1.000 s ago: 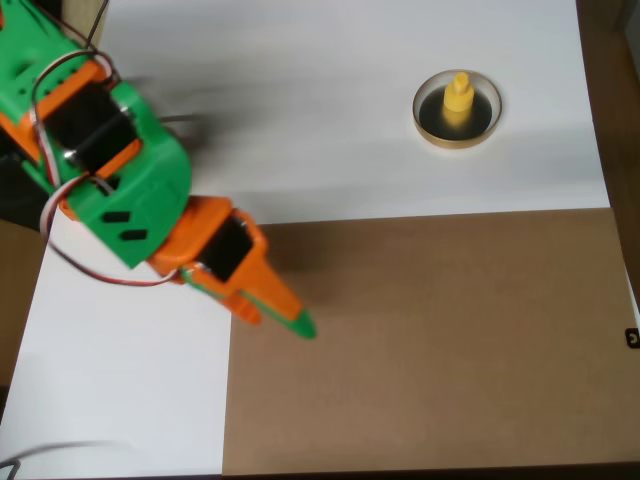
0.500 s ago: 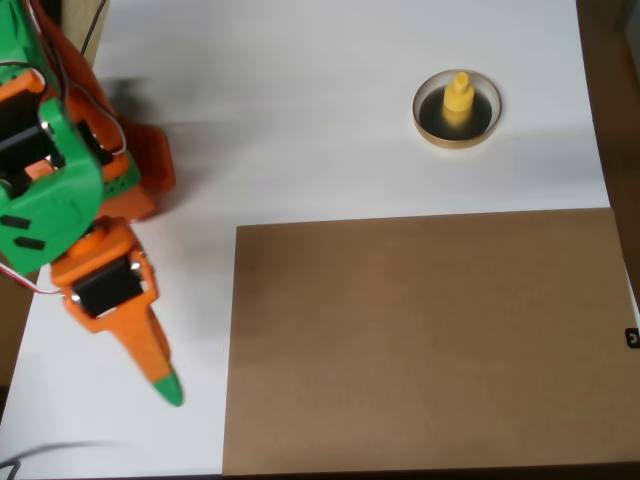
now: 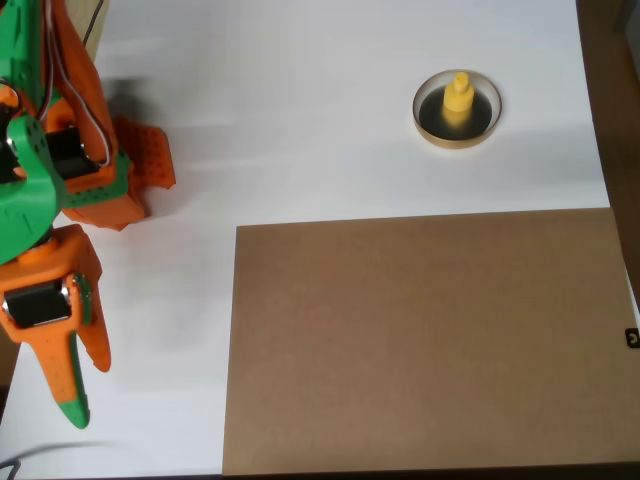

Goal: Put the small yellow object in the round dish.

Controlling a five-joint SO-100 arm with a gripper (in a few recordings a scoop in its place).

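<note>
Right, I see the small yellow object upright in the round dish, upper right; my gripper (jaws slightly apart, empty) sits lower left.

yellow object: small, knobbed, upright inside dish
round dish: tan rim, black inside, upper right, overhead view

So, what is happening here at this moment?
Nothing is being handled right now. The small yellow object stands upright inside the round dish on the white surface, near the top right of the overhead view. The green and orange arm is far from it at the left edge, its gripper holding nothing and pointing toward the bottom of the picture. A brown sheet lies between.
</note>
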